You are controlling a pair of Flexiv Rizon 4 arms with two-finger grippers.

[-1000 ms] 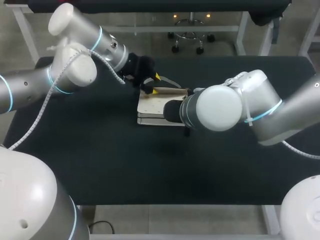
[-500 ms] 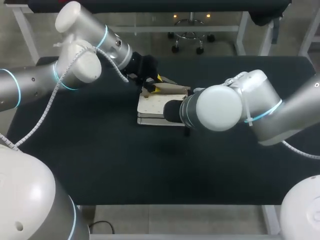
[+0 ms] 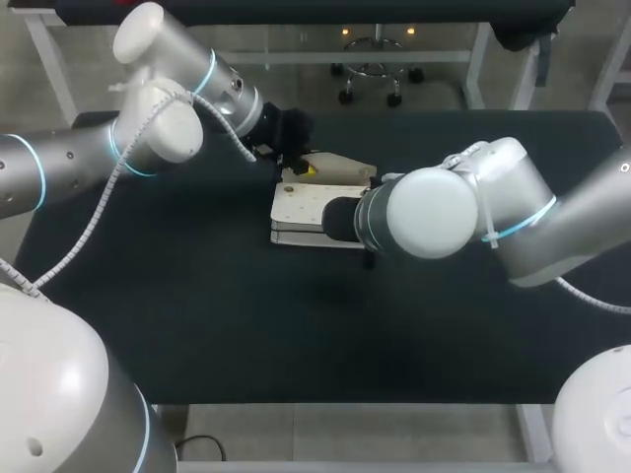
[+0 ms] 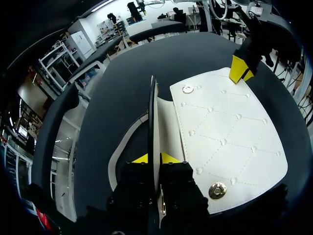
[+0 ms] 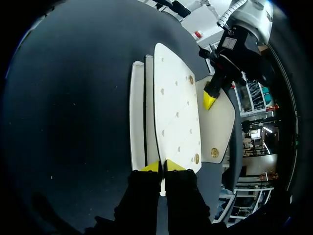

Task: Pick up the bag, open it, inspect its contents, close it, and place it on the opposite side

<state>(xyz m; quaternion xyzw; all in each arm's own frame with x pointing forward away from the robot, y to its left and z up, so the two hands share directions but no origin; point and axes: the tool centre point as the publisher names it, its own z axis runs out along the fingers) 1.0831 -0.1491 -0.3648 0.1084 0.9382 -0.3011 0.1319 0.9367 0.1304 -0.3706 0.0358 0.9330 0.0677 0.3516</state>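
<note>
A white quilted bag (image 3: pixel 304 209) lies flat at the middle of the black table. Its flap (image 3: pixel 345 169) is folded back toward the far side. My left gripper (image 3: pixel 308 169) is at the bag's far edge. In the left wrist view, the left gripper (image 4: pixel 155 158) is shut on the flap's thin dark edge (image 4: pixel 152 112), which stands upright beside the quilted panel (image 4: pixel 225 137). My right gripper (image 5: pixel 161 165) is shut on the right edge of the quilted panel (image 5: pixel 176 112). In the head view it is hidden under my right arm (image 3: pixel 434 212).
A white strap (image 4: pixel 122 147) curls on the table beside the held flap. A yellow fingertip (image 4: pixel 241 69) of my right gripper shows at the panel's far corner. The black table (image 3: pixel 197 315) stretches wide on both sides of the bag.
The left gripper has moved a little toward the bag and closed on the flap's edge. The flap now lies farther back. The right arm has not moved.
</note>
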